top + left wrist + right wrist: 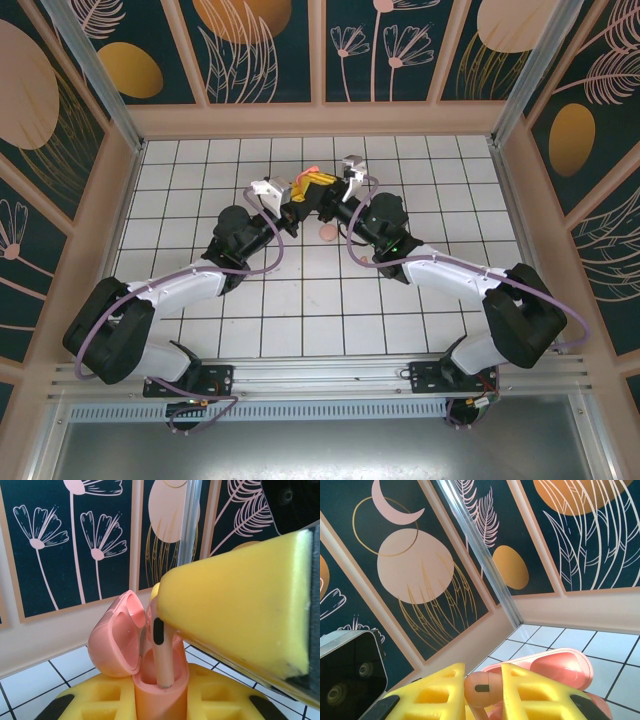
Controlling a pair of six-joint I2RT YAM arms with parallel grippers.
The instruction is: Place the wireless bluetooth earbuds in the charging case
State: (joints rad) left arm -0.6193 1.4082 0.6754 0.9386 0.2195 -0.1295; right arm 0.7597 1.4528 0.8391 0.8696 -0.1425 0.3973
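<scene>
the step in hand looks like seating 1 coral earbud (164,652) in the coral charging case (159,685). the left gripper (160,705) is clamped on the case body from both sides and holds it upright, with its lid (117,640) swung open to the left. the right gripper (483,682) pinches the earbud's head between its yellow fingers (432,690). in the left wrist view the stem tip already stands in 1 socket, with the head above the rim. the next move, i judge, calls for a straight push down along the stem until the head seats, then a small release that does not drag the bud back out. a small pink object (327,232) lies on the white tiles (300,300) nearby; i cannot tell what it is.
</scene>
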